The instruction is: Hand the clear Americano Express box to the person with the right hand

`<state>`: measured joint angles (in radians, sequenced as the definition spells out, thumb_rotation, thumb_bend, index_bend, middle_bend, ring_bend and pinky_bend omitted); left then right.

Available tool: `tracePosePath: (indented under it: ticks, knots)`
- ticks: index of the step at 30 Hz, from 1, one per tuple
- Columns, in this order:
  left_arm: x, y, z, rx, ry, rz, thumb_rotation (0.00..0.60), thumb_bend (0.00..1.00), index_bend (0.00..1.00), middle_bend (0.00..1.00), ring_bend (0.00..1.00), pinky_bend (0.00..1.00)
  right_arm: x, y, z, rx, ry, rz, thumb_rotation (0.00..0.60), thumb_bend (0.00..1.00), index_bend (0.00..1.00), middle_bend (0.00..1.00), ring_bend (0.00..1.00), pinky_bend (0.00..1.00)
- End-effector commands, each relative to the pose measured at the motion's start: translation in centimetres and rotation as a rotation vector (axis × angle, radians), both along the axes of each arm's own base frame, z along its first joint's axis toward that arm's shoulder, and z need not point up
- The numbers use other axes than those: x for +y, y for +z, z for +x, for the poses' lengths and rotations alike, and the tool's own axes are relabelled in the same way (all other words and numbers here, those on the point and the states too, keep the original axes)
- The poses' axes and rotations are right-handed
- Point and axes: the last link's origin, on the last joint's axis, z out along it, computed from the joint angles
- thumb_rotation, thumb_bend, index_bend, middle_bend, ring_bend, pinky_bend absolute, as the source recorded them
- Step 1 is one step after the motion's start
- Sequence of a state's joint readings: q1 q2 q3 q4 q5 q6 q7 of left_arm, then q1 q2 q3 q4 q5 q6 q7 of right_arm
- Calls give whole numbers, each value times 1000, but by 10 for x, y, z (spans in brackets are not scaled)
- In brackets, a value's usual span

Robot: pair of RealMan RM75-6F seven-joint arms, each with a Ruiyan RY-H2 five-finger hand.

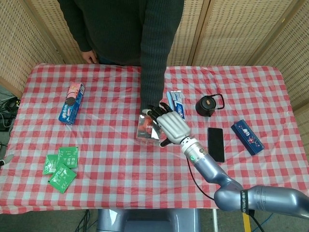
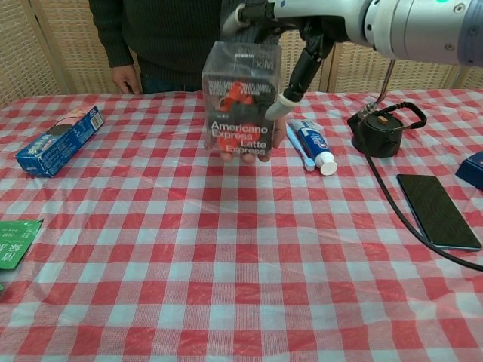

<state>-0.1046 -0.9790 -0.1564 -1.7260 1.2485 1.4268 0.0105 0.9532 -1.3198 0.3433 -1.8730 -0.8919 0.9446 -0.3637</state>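
My right hand [image 1: 170, 125] [image 2: 290, 34] is open around the clear Americano Express box [image 1: 146, 128] [image 2: 240, 102], above it and at its side. The box has red pieces inside and white print on its front. It rests on the person's outstretched palm [image 2: 245, 153], whose fingertips show under the box's bottom edge in the chest view. The person's dark sleeve [image 1: 153, 63] reaches down to the box in the head view. A fingertip of my left hand shows at the left edge of the head view.
On the red checked table [image 1: 111, 159] lie a toothpaste tube [image 1: 176, 107], a black teapot [image 1: 208, 105], a black phone [image 1: 216, 143], a dark blue box [image 1: 247, 137], a blue cookie box [image 1: 72, 103] and green packets [image 1: 61, 166].
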Motion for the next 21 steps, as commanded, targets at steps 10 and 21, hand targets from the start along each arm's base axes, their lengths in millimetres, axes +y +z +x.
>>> tracePosePath:
  ticks: [10,21]
  knots:
    - [-5,0,6,-1,-33,-3,600,0,0,0,0,0,15,91,-23,34,9,-175,600,0,0,0,0,0]
    - [-22,1,16,-17,-96,2,600,0,0,0,0,0,45,142,-153,210,-175,-243,600,0,0,0,0,0]
